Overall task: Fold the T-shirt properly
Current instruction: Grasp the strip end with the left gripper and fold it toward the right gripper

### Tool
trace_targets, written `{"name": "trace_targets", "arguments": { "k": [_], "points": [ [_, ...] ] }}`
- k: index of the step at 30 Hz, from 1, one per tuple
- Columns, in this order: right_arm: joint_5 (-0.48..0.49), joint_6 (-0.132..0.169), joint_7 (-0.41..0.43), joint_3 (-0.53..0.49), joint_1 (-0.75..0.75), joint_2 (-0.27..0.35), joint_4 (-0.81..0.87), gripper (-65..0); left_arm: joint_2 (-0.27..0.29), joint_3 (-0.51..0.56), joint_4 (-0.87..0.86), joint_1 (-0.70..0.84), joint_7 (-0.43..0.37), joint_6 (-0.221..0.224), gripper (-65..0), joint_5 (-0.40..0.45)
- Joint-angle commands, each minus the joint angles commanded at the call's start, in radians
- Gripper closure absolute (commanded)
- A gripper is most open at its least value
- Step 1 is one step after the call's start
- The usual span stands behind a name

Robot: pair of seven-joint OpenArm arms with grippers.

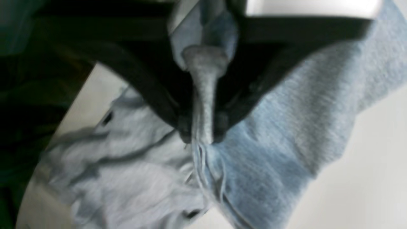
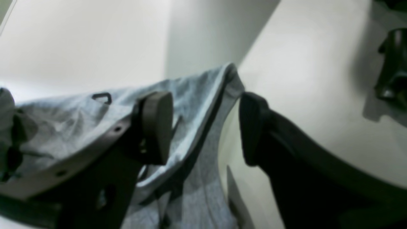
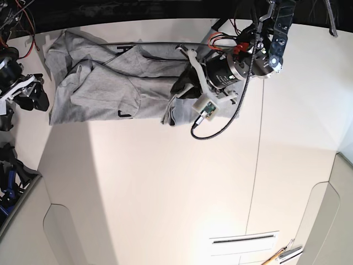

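The heather-grey T-shirt [image 3: 99,88] lies rumpled and partly doubled over at the far left of the white table [image 3: 165,193]. Small bits of black lettering show at its edges. My left gripper [image 3: 179,88] is at the shirt's right end. In the left wrist view it [image 1: 202,135] is shut on a bunched ridge of grey cloth [image 1: 286,127]. My right gripper [image 3: 30,94] is by the shirt's left edge. In the right wrist view it [image 2: 206,127] is open, and a hem of the shirt [image 2: 79,111] runs across the gap behind the pads, not pinched.
The table's far edge and dark floor lie just behind the shirt. Red and black cables [image 3: 229,38] hang by the left arm. A slot [image 3: 242,239] and a pencil-like tool [image 3: 281,255] are at the near right. Cables and gear [image 3: 11,182] crowd the left edge.
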Motion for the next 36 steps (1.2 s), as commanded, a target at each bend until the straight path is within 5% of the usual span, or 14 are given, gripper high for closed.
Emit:
{"name": "trace_targets", "arguments": {
  "k": [4,11,17,28,30,33,36],
  "points": [
    [0.000,0.001,-0.005,-0.059,0.000,0.000,-0.086,-33.5,0.059,0.000,0.000,0.000,0.000,-0.004,-28.2,-0.032],
    [-0.006,0.012,0.021,-0.090,0.001,0.000,-0.238,-33.5,0.073,0.032,0.000,0.000,0.003,-0.011,-28.2,-0.082],
    [0.013,0.013,0.019,-0.096,0.001,-0.003,-0.247,-33.4,0.072,0.024,0.002,0.000,0.004,-0.011,-28.1,0.002],
    [0.047,0.020,-0.001,-0.196,0.001,-0.003,-0.247,-33.2,0.070,-0.182,0.004,0.000,0.046,-0.053,-27.9,-0.022],
    [0.027,0.019,0.006,-0.197,0.001,-0.002,-0.247,-26.0,0.070,-0.219,0.004,0.000,0.060,-0.052,-27.9,-0.021],
    [-0.018,0.019,0.042,-0.197,0.002,-0.002,-0.247,-2.7,0.067,-0.291,0.004,0.000,0.064,-0.053,-27.9,-0.021],
    [-0.030,0.019,0.063,-0.193,0.004,0.001,-0.243,0.0,0.050,-0.371,0.004,0.006,0.084,-0.052,-27.9,-0.021]
  ]
}}
